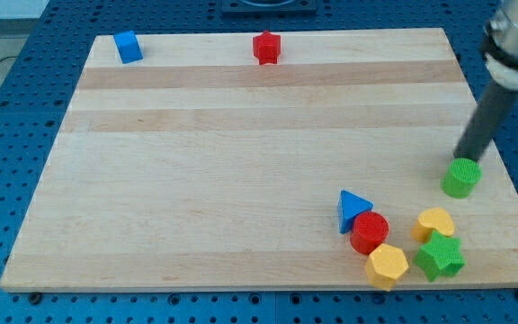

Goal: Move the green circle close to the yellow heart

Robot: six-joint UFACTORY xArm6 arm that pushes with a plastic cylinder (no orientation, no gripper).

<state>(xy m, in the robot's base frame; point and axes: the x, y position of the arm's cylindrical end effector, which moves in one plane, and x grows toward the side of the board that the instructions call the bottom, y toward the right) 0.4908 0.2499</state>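
A: Where's ur tip rn?

B: My tip (462,160) sits at the top edge of the green round plastic block (461,177), touching or just abt, toward the view's right side of the pale wooden bench (241,162). No jaws on me, just a straight dark rod, so nothing to open or close.

A: And the yellow heart?

B: Yellow heart-shaped block (434,222) is near, below my tip and a bit to the view's left, apart from the green circle. Green star block (441,257) is right under the heart, touching it.

A: Other stuff?

B: Further left of that: yellow hexagon block (387,265), red round block (369,233), blue triangle block (352,210), bunched together. Far off by the view's top edge: blue cube-ish block (128,47), red block (266,47), shape unclear.
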